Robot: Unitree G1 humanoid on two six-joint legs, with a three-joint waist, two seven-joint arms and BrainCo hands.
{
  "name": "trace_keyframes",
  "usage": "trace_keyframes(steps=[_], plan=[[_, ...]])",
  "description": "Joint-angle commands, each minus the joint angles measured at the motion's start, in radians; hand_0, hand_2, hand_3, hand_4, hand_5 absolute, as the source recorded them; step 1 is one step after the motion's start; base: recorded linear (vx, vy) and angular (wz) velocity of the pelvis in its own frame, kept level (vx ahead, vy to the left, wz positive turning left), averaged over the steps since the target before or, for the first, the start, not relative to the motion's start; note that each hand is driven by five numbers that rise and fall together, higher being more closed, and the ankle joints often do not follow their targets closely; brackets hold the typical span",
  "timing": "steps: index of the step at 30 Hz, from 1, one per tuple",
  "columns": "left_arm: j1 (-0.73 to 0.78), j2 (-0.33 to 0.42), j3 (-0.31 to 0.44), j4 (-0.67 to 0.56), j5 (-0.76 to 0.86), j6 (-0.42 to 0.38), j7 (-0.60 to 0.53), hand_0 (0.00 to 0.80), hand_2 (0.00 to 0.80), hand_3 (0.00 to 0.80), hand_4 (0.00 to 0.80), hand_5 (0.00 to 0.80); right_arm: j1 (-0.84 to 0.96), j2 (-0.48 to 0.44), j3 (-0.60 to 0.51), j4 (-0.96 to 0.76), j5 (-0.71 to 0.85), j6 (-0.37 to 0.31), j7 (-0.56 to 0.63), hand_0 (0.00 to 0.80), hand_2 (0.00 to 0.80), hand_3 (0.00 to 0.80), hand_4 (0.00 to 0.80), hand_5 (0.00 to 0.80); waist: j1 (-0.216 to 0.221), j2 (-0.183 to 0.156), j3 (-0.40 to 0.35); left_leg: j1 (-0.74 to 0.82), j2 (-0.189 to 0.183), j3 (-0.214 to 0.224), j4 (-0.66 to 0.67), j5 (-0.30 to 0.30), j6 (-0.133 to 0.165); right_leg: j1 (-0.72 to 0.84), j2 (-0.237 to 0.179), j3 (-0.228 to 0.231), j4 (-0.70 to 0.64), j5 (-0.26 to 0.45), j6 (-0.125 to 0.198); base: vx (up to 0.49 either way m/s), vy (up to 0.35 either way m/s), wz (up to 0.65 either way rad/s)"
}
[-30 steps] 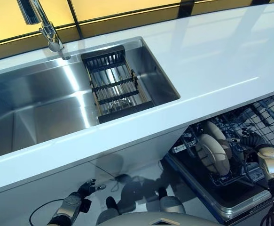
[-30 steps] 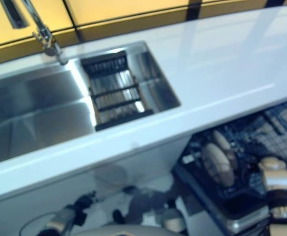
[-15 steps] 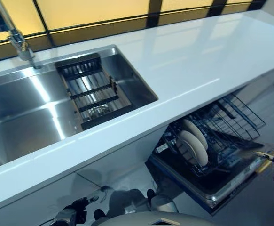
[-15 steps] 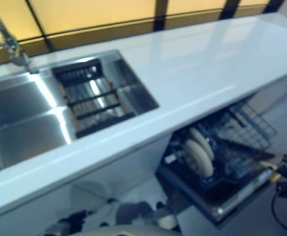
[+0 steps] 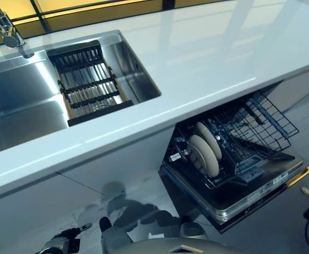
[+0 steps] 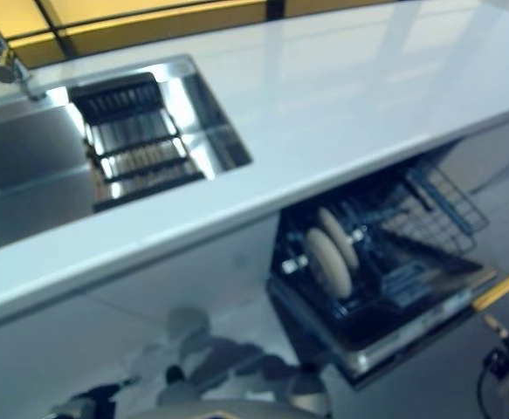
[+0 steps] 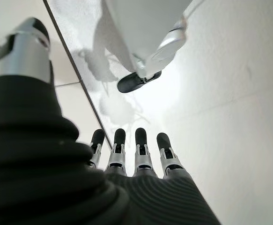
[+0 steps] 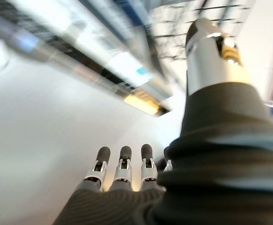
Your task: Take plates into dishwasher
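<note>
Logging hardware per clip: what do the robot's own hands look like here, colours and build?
Both hands match. The left hand and the right hand each show a row of silver fingers with rounded dark tips, and a silver thumb with a dark tip set apart. A dark cover with ribs across it covers the palm of each hand and the base of the thumb. No markings are legible on either.

Left hand (image 7: 127, 159) and right hand (image 8: 122, 176) low, fingers straight, empty.
</note>
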Motion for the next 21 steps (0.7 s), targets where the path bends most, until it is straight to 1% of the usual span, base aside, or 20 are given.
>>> trace_keyframes(steps=[1,3,4,5,6,7,8,9,10,11,13,15,16,17,19,20,21], plan=[[-0.011,0.064,0.064,0.037,-0.029,-0.012,0.014,0.0,0.0,0.0,0.0,0.0,0.006,-0.025,-0.007,-0.027,-0.019,-0.068,0.007,0.0,0.0,0.0,0.0,0.0,0.005,-0.055,-0.016,-0.043,-0.009,-0.004,0.011,-0.003,0.07,0.022,-0.006,0.056,0.14,-0.002,-0.002,-0.16,-0.136,0.08],[0.003,0.049,0.078,0.06,-0.036,-0.039,0.014,0.0,0.0,0.0,0.0,0.0,-0.005,-0.055,-0.009,-0.023,-0.035,-0.054,0.032,0.0,0.0,0.0,0.0,0.0,0.016,-0.042,-0.015,-0.031,0.023,-0.018,-0.05,0.041,0.045,0.046,0.023,0.042,0.132,-0.078,-0.034,-0.12,-0.138,0.03],[0.009,0.045,0.084,0.068,-0.044,-0.046,0.017,0.0,0.0,0.0,0.0,0.0,-0.011,-0.068,-0.009,-0.02,-0.038,-0.045,0.042,0.0,0.0,0.0,0.0,0.0,0.021,-0.039,-0.015,-0.031,0.036,-0.021,-0.073,0.063,0.034,0.054,0.035,0.039,0.126,-0.093,-0.045,-0.106,-0.136,-0.02],[0.023,0.039,0.096,0.079,-0.056,-0.059,0.018,0.0,0.0,0.0,0.0,0.0,-0.025,-0.092,-0.007,-0.01,-0.04,-0.024,0.052,0.0,0.0,0.0,0.0,0.0,0.029,-0.035,-0.013,-0.031,0.059,-0.023,-0.106,0.099,0.018,0.064,0.053,0.029,0.118,-0.111,-0.062,-0.132,-0.158,-0.09],[0.039,0.03,0.107,0.092,-0.067,-0.076,0.02,0.0,0.0,0.0,0.0,0.0,-0.047,-0.12,0.0,0.009,-0.042,0.003,0.06,0.0,0.0,0.0,0.0,0.0,0.035,-0.029,-0.009,-0.03,0.084,-0.019,-0.137,0.135,0.002,0.073,0.074,0.014,0.111,-0.125,-0.079,-0.162,-0.178,-0.13],[0.049,0.024,0.113,0.103,-0.071,-0.089,0.017,0.0,0.0,0.0,0.0,0.0,-0.062,-0.138,0.009,0.027,-0.041,0.02,0.063,0.0,0.0,0.0,0.0,0.0,0.039,-0.027,-0.005,-0.033,0.099,-0.011,-0.163,0.159,-0.006,0.078,0.09,0.003,0.101,-0.127,-0.091,-0.158,-0.16,-0.1],[0.054,0.021,0.116,0.108,-0.071,-0.095,0.015,0.0,0.0,0.0,0.0,0.0,-0.068,-0.148,0.012,0.037,-0.038,0.029,0.066,0.0,0.0,0.0,0.0,0.0,0.04,-0.028,-0.003,-0.036,0.103,-0.003,-0.176,0.168,-0.008,0.079,0.099,-0.003,0.095,-0.125,-0.097,-0.211,-0.168,-0.04],[0.062,0.015,0.12,0.117,-0.066,-0.115,0.007,0.0,0.0,0.0,0.0,0.0,-0.072,-0.17,0.008,0.058,-0.023,0.045,0.065,0.0,0.0,0.0,0.0,0.0,0.037,-0.028,0.003,-0.047,0.099,0.023,-0.18,0.177,-0.005,0.085,0.12,-0.017,0.084,-0.125,-0.111,-0.246,-0.169,0.04],[0.059,0.014,0.12,0.118,-0.054,-0.123,0.003,0.0,0.0,0.0,0.0,0.0,-0.066,-0.176,-0.001,0.072,-0.005,0.043,0.054,0.0,0.0,0.0,0.0,0.0,0.029,-0.029,0.008,-0.054,0.09,0.047,-0.149,0.17,0.002,0.087,0.131,-0.033,0.084,-0.128,-0.12,-0.328,-0.195,0.18],[0.053,0.017,0.113,0.118,-0.042,-0.132,-0.004,0.0,0.0,0.0,0.0,0.0,-0.059,-0.182,-0.01,0.106,0.014,0.024,0.043,0.0,0.0,0.0,0.0,0.0,0.021,-0.032,0.012,-0.057,0.065,0.056,-0.095,0.148,0.011,0.083,0.138,-0.05,0.091,-0.13,-0.135,-0.352,-0.166,0.57],[0.038,0.018,0.101,0.118,-0.047,-0.14,-0.022,0.0,0.0,0.0,0.0,0.0,-0.057,-0.191,-0.021,0.157,0.033,-0.003,0.046,0.0,0.0,0.0,0.0,0.0,0.012,-0.049,0.013,-0.041,-0.005,0.041,0.028,0.043,0.051,0.046,0.131,-0.062,0.096,-0.099,-0.157,-0.387,-0.103,1.03],[0.027,0.019,0.09,0.102,-0.047,-0.132,-0.036,0.0,0.0,0.0,0.0,0.0,-0.059,-0.194,-0.031,0.174,0.04,-0.008,0.042,0.0,0.0,0.0,0.0,0.0,-0.006,-0.069,0.006,0.012,-0.083,0.036,0.101,-0.064,0.094,0.008,0.115,-0.056,0.091,-0.056,-0.158,-0.347,0.002,0.57],[0.016,0.019,0.079,0.094,-0.046,-0.119,-0.04,0.0,0.0,0.0,0.0,0.0,-0.062,-0.196,-0.034,0.182,0.044,-0.014,0.037,0.0,0.0,0.0,0.0,0.0,-0.019,-0.075,0.001,0.046,-0.114,0.036,0.125,-0.103,0.11,-0.008,0.114,-0.049,0.088,-0.038,-0.156,-0.303,0.047,0.19],[0.001,0.018,0.066,0.086,-0.049,-0.098,-0.048,0.0,0.0,0.0,0.0,0.0,-0.061,-0.198,-0.04,0.19,0.046,-0.016,0.041,0.0,0.0,0.0,0.0,0.0,-0.035,-0.071,-0.007,0.097,-0.144,0.03,0.123,-0.13,0.117,-0.028,0.122,-0.046,0.086,-0.025,-0.154,-0.277,0.056,0.25],[-0.023,0.014,0.045,0.078,-0.057,-0.078,-0.058,0.0,0.0,0.0,0.0,0.0,-0.053,-0.198,-0.048,0.196,0.061,-0.01,0.067,0.0,0.0,0.0,0.0,0.0,-0.059,-0.056,-0.018,0.169,-0.178,0.007,0.126,-0.142,0.116,-0.053,0.148,-0.043,0.091,-0.018,-0.161,-0.224,0.053,0.43],[-0.034,0.011,0.037,0.077,-0.068,-0.076,-0.06,0.0,0.0,0.0,0.0,0.0,-0.049,-0.197,-0.05,0.196,0.069,-0.002,0.091,0.0,0.0,0.0,0.0,0.0,-0.066,-0.046,-0.023,0.199,-0.194,-0.012,0.123,-0.144,0.115,-0.059,0.164,-0.043,0.093,-0.018,-0.166,-0.235,0.087,0.77],[-0.052,0.006,0.024,0.07,-0.091,-0.069,-0.062,0.0,0.0,0.0,0.0,0.0,-0.045,-0.186,-0.048,0.195,0.084,0.005,0.127,0.0,0.0,0.0,0.0,0.0,-0.075,-0.033,-0.03,0.234,-0.224,-0.035,0.091,-0.153,0.121,-0.073,0.182,-0.051,0.098,-0.013,-0.17,-0.257,0.12,0.79]])
